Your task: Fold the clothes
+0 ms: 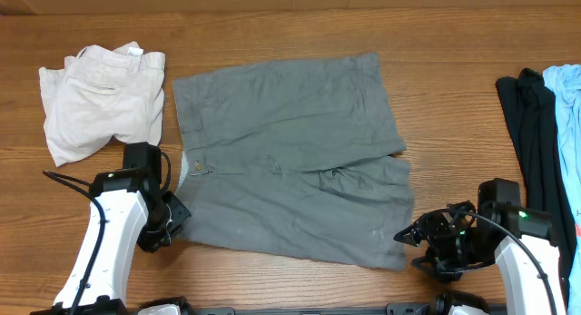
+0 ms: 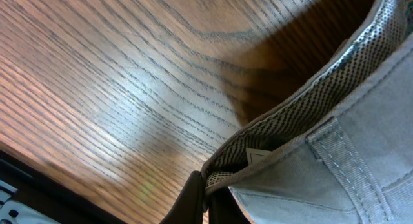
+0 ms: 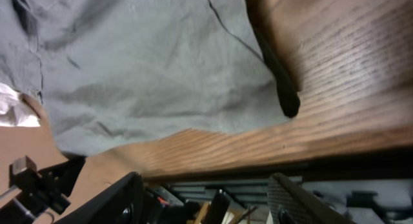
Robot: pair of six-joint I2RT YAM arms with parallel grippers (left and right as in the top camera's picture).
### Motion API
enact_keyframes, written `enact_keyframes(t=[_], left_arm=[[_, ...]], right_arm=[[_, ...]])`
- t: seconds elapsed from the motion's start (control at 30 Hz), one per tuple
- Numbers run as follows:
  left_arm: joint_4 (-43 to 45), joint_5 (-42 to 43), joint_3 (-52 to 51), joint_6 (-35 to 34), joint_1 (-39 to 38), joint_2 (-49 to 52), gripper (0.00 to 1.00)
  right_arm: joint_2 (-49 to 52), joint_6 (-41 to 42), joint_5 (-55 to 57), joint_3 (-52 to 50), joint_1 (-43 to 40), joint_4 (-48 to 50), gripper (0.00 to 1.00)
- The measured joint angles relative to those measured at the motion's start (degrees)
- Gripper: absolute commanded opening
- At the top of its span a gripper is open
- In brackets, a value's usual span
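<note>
Overhead view: your medium-grey cotton shorts (image 1: 290,161) lie spread flat at the centre of the brown wood-grain counter (image 1: 272,34), waistband to the left and both legs to the right. The fabric is lightly wrinkled. A crumpled pair of cream-white shorts (image 1: 100,102) sits at the upper left, just beside the grey pair. A black garment (image 1: 531,138) and a light blue garment (image 1: 565,124) lie at the right edge, well apart from the grey pair. Your left fingers (image 1: 172,215) are at the near-left corner of the waistband. Your right fingers (image 1: 413,233) are just beside the near-right hem corner.

Left wrist view: the waistband (image 2: 310,101) is lifted clear of the counter and shows its pale dotted lining. Your left fingers (image 2: 190,204) are closed together on the waistband edge, pinching the fabric between them.

Right wrist view: your right fingers (image 3: 122,198) stand wide apart and hold nothing. The grey shorts (image 3: 142,62) lie flat ahead of them, with the hem edge ending short of the fingertips and bare counter between.
</note>
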Motion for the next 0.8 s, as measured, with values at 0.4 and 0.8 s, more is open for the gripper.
enact_keyframes(t=[0.4,0.8], left_arm=[[0.35,0.0,0.0,0.04,0.0,0.0,0.04],[0.39,0.02,0.0,0.07,0.0,0.0,0.04]], right_arm=[[3.61,1.84,0.81,-7.37,0.57,9.07,0.58],[6.73,3.1,0.7,-12.31,5.11,15.82,0.42]])
